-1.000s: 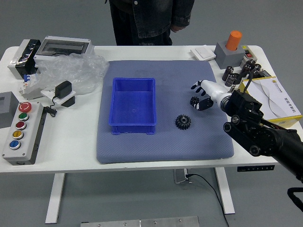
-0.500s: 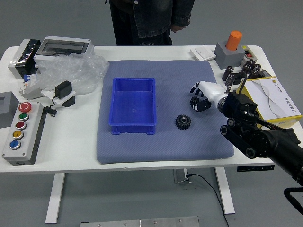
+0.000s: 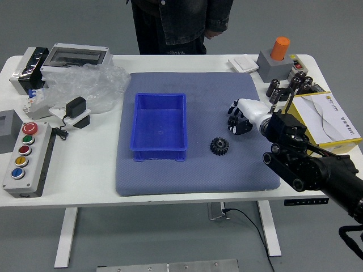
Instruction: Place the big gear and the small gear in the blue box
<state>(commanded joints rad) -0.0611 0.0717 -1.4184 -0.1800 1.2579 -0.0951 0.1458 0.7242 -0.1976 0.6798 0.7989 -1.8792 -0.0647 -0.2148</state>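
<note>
My right hand [image 3: 237, 118] reaches in from the right over the grey-blue mat, its dark fingertips curled around the small black gear [image 3: 232, 120], which they partly cover. Whether the fingers grip it firmly is hard to tell. The big black gear [image 3: 219, 146] lies flat on the mat, a little nearer and to the left of the hand. The blue box [image 3: 160, 124] stands upright on the left half of the mat, with nothing visible inside.
A yellow-edged white box [image 3: 332, 122] and a grey block with an orange top [image 3: 280, 48] are at right. A button panel [image 3: 25, 161] and plastic wrap [image 3: 93, 85] are at left. A person [image 3: 180, 22] stands at the far side, hands off the table.
My right hand has shifted slightly left, and its fingers have closed in around the small gear, which shows less now. The big gear and the blue box have stayed put.
</note>
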